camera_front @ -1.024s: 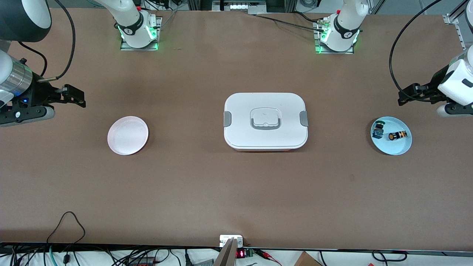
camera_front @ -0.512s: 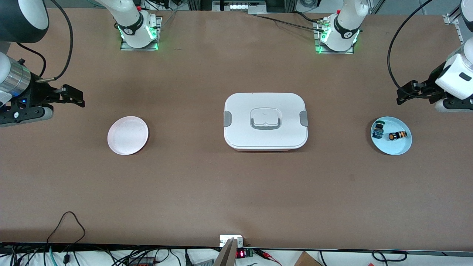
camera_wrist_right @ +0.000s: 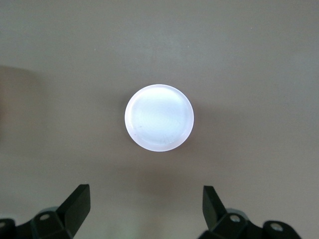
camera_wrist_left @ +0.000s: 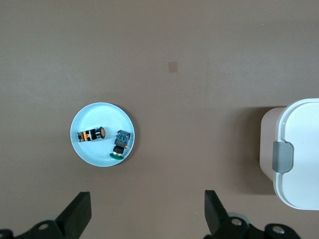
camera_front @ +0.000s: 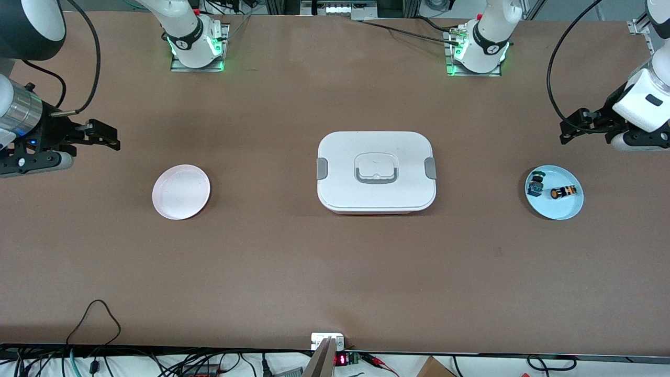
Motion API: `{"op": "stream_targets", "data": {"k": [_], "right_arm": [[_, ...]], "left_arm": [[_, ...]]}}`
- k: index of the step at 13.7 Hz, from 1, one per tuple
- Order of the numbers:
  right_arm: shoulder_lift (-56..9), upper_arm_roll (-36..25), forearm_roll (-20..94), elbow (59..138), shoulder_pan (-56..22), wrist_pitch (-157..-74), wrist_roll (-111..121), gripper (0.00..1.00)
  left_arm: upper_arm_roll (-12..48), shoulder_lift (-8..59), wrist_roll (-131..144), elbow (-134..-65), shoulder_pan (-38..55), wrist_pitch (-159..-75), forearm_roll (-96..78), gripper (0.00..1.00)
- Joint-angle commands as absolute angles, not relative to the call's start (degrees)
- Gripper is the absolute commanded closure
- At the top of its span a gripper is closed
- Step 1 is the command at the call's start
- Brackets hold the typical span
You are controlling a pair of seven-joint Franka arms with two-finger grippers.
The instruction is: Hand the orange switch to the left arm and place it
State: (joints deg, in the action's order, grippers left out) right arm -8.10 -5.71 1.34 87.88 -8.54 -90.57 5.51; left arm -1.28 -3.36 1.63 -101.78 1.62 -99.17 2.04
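The orange switch (camera_front: 564, 192) lies on its side on a blue plate (camera_front: 555, 209) at the left arm's end of the table, beside a blue-bodied green-capped switch (camera_front: 535, 183). The left wrist view shows the orange switch (camera_wrist_left: 91, 134) on the blue plate (camera_wrist_left: 87, 149) too. My left gripper (camera_front: 573, 128) is open and empty, up in the air over bare table next to that plate. The white box (camera_front: 376, 171) stands at the table's middle. My right gripper (camera_front: 104, 137) is open and empty, in the air over bare table near a pink plate (camera_front: 181, 191).
The box's corner with a grey clip (camera_wrist_left: 282, 156) shows in the left wrist view. The pink plate (camera_wrist_right: 159, 117) is empty in the right wrist view. Cables and small gear lie along the table's front edge (camera_front: 335, 348).
My left gripper has barely moved. My right gripper has barely moved. The switches and the box have not moved.
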Motion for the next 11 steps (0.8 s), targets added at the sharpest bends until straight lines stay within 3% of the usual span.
{"op": "stream_targets", "data": {"k": [1,11], "right_arm": [[-6.5,-4.8,0.4,89.3,-9.6,-90.6,2.4,0.0],[-6.5,-5.0,0.4,89.3,-9.3,-93.8,2.6,0.0]], "left_arm": [[-1.7,-2.5,0.2,-99.9,2.1,-99.5,2.5,0.0],[-1.5,-1.8,0.5,-98.6,2.7,-96.9,2.8,0.0]]}}
